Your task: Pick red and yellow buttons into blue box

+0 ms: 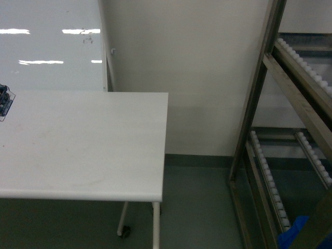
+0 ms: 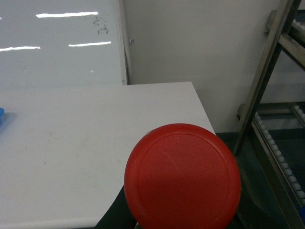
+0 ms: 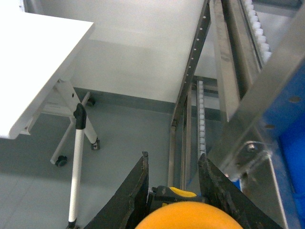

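Note:
The red button's round cap (image 2: 183, 183) fills the lower middle of the left wrist view, held up over the white table's (image 2: 86, 143) right front corner. My left gripper is shut on it; the cap hides the jaws, and only a dark piece of each finger (image 2: 114, 212) shows. My right gripper (image 3: 173, 157) is shut on the yellow button (image 3: 186, 217), whose black base sits between the two dark fingers, above the floor beside the metal rack (image 3: 190, 86). The blue box (image 3: 291, 162) shows behind a rack bar at the right, and at the bottom right of the head view (image 1: 293, 236). Neither gripper shows in the head view.
The table (image 1: 83, 145) stands on castored legs (image 3: 76, 157) at the left. A small clear and blue object (image 1: 4, 101) lies at its far left edge. A roller-shelf rack (image 1: 290, 129) stands at the right, with grey floor (image 1: 197, 207) between it and the table.

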`<state>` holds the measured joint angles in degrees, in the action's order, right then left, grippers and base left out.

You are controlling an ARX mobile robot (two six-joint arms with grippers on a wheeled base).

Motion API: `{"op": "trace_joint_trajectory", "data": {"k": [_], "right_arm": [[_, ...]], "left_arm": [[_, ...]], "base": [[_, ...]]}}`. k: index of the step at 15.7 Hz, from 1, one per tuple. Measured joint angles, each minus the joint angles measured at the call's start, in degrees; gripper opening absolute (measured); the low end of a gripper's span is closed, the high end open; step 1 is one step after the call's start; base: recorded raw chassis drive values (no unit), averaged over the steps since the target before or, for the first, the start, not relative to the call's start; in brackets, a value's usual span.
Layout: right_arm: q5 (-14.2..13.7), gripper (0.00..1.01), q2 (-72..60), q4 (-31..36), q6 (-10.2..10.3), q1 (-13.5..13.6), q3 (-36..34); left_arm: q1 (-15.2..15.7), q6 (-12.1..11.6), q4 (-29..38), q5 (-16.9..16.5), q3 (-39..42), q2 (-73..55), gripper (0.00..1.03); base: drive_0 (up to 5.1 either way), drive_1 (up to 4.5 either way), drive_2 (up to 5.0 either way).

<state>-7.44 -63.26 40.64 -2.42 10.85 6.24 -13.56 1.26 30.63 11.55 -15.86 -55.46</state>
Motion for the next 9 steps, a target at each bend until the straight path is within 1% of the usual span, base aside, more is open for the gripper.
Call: {"op": "trace_joint_trajectory", "data": {"k": [9], "right_arm": [[0.00,0.29,0.00,-0.02,0.00,0.00,0.00]], "left_arm": [[0.00,0.00,0.15,0.00,0.00,0.02,0.24]], "base": [[4.3,-4.37,0.1]]}}
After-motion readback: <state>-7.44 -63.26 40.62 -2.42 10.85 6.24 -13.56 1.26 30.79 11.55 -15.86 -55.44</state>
